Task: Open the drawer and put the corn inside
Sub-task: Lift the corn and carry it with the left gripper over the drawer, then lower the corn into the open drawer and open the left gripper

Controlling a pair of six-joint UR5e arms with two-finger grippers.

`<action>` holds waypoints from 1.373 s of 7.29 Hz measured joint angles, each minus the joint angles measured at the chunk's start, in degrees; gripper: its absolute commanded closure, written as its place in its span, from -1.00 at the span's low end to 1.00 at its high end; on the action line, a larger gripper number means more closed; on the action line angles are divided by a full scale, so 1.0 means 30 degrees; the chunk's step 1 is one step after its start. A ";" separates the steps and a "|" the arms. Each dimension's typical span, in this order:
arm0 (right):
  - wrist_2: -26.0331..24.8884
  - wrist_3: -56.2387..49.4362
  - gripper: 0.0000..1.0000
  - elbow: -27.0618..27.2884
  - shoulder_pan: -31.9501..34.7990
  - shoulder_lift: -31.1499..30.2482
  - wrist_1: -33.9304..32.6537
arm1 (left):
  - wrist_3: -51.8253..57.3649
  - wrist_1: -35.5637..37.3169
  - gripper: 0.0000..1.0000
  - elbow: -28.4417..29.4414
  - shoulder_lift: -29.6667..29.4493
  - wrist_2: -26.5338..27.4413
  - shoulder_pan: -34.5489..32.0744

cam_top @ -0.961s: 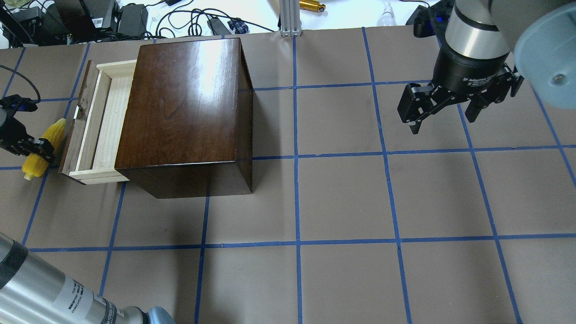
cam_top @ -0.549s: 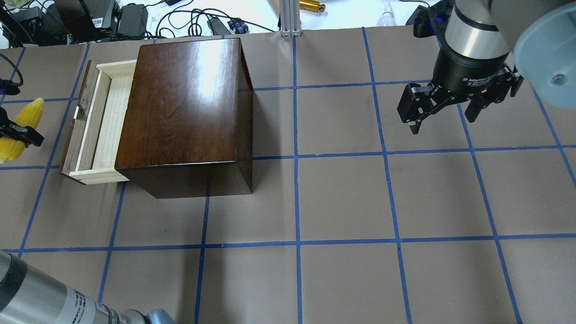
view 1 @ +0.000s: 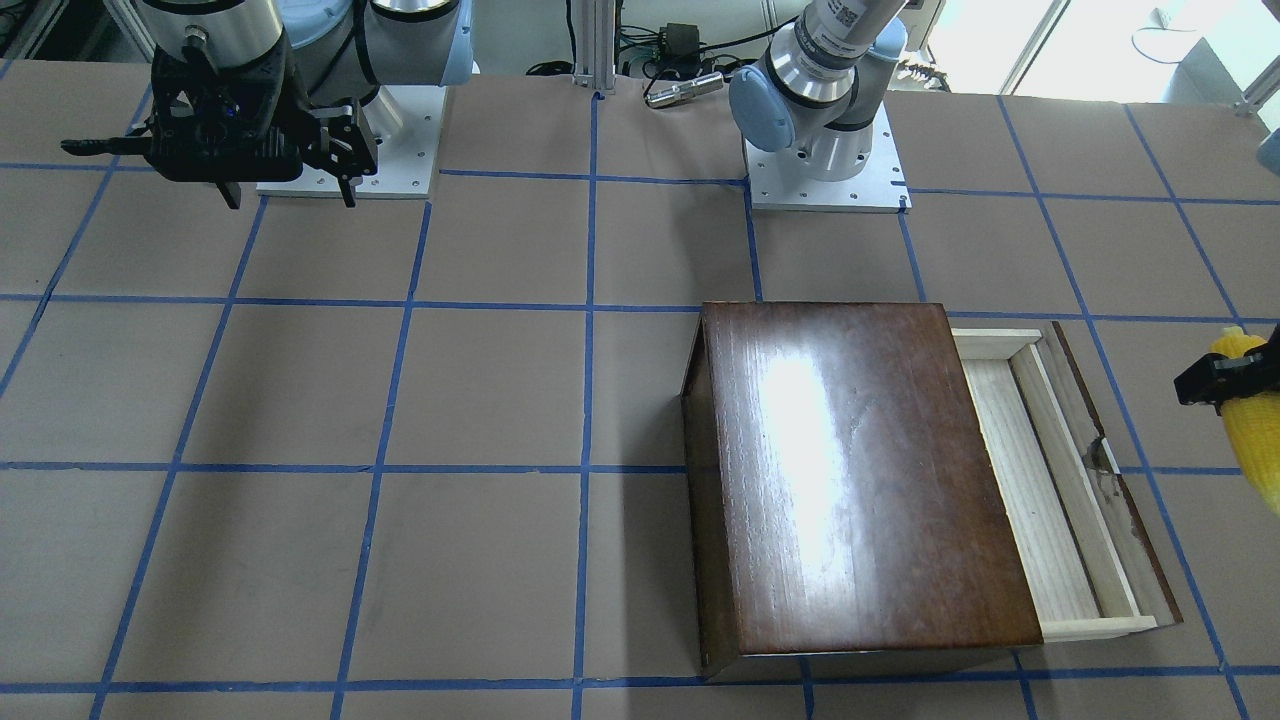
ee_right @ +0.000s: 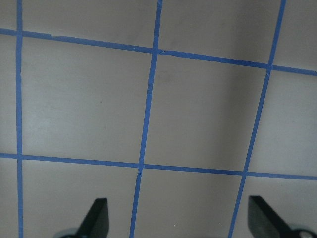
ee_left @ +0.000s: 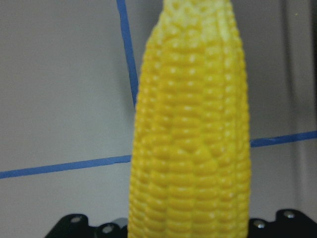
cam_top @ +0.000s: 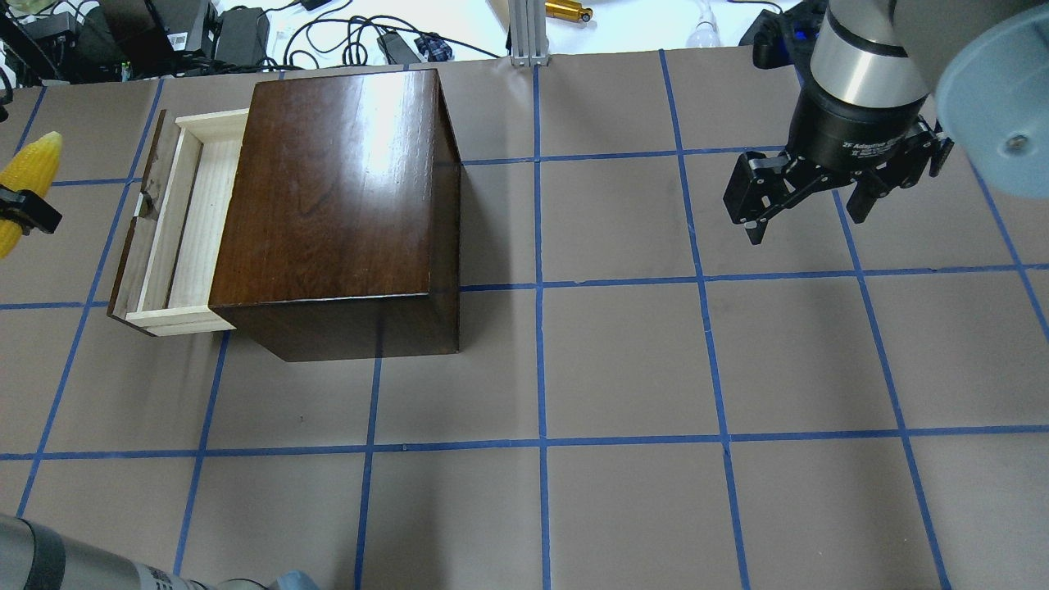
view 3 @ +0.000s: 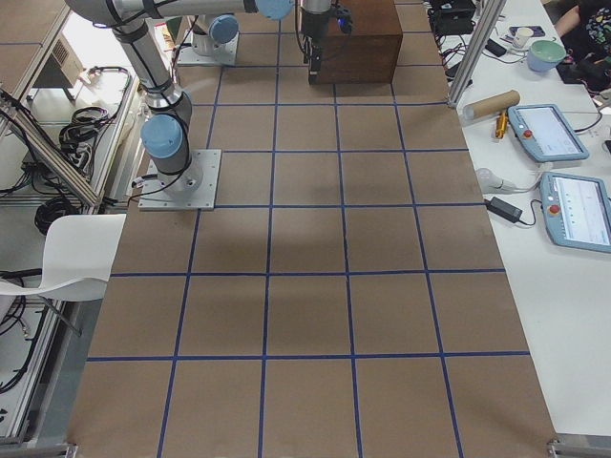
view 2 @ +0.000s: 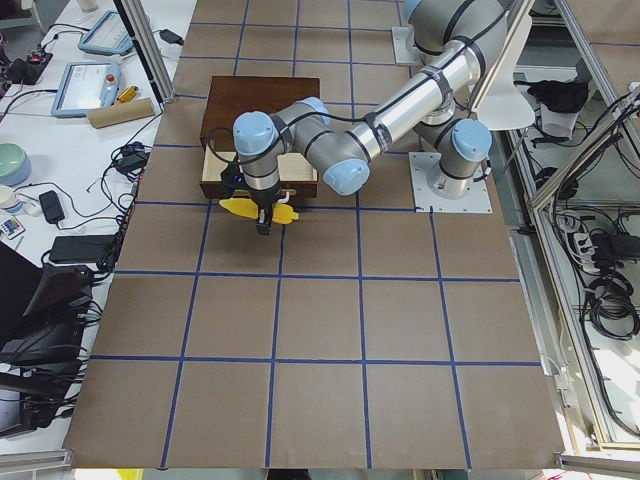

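**Now: corn up in the left tool, open drawer just to its right**

Right, the left tool (view 2: 260, 213) has its jaws clamped across the middle of the corn (cam_top: 39, 160), and by the side view it holds it clear of the table (cam_top: 623, 360), close to the top view's left edge. The drawer (cam_top: 195, 229) lies between the corn and the box (cam_top: 336, 188), pulled part-way out toward that same left edge, its pale floor bare. The front panel (cam_top: 147, 217) is the nearest part to the corn, and there is a gap between them.

The cob's long axis runs roughly parallel with the drawer's length. So the carry looks like a short sideways shift toward the box, over the front panel, with little turning needed. The exposed strip is narrow, though.

The right tool (cam_top: 807, 217) hangs wide open and empty on the right of the top view, well apart from everything. The left arm is plainly the nearer one.
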 measured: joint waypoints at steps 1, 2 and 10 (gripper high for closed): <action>0.0000 0.0000 -1.00 0.0000 0.0000 -0.0009 0.0000 | -0.1246 -0.0405 1.00 -0.0037 0.0442 -0.0186 -0.0848; 0.0001 -0.0001 -1.00 0.0000 0.0001 -0.0018 0.0000 | -0.2776 -0.0652 1.00 -0.0119 0.0722 -0.0347 -0.1883; 0.0000 0.0000 -1.00 0.0000 0.0000 0.0001 0.0000 | -0.7020 -0.0538 -1.00 -0.0947 0.0485 -0.0733 -0.4955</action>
